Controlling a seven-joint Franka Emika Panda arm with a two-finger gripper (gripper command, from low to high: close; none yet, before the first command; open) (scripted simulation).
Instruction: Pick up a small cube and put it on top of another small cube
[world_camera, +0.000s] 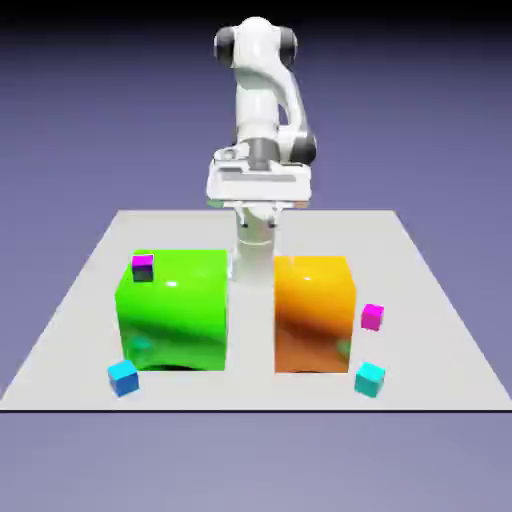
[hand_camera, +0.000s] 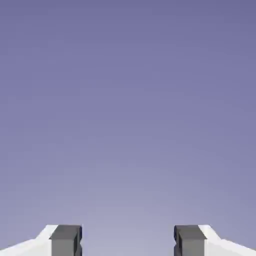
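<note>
One small cube (world_camera: 143, 266), bright magenta, shows at the top left corner of the big green block (world_camera: 175, 310), seemingly resting on it. A second magenta small cube (world_camera: 372, 317) lies on the table just right of the big orange block (world_camera: 314, 312). My gripper (world_camera: 258, 195) hangs high behind the gap between the two blocks, well away from both cubes. The hand view has only the plain backdrop, with my gripper (hand_camera: 127, 242) open and nothing between its two grey fingertips (hand_camera: 66, 240).
Two tiny cyan cubes lie near the table's front edge, one (world_camera: 123, 377) by the green block's lower left corner, the other (world_camera: 370, 379) by the orange block's lower right. A narrow gap separates the two big blocks.
</note>
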